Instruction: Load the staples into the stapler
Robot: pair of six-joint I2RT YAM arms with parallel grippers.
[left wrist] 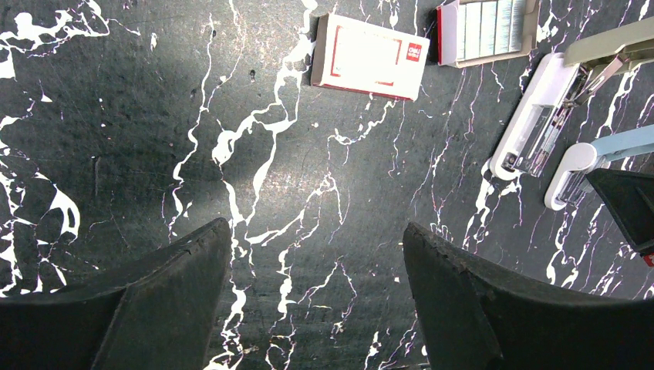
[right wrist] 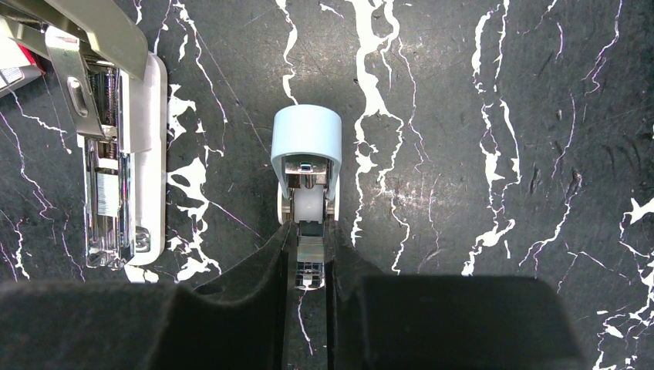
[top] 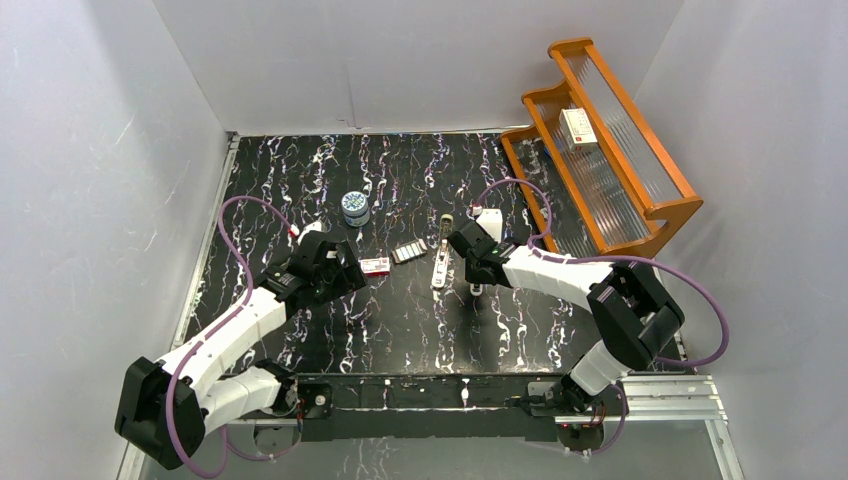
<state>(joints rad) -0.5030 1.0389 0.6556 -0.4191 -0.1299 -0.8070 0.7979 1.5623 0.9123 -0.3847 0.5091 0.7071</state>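
Observation:
The cream stapler [top: 439, 266] lies open on the black marbled table, its metal rail showing in the right wrist view [right wrist: 116, 162] and the left wrist view [left wrist: 540, 116]. The grey tray of staples [top: 409, 251] and its red-and-white sleeve [top: 375, 265] lie just left of it; both show in the left wrist view, tray [left wrist: 487, 29] and sleeve [left wrist: 370, 55]. My left gripper [left wrist: 316, 231] is open and empty over bare table, near the sleeve [top: 350, 272]. My right gripper [right wrist: 310, 235] is shut on the metal rail of a light blue stapler [right wrist: 306, 142], right of the cream one.
A round blue-and-white tin [top: 355, 207] stands behind the sleeve. A wooden shelf [top: 640, 190] at the back right holds a white box with a red mark [top: 578, 125]. White walls close in the table on three sides.

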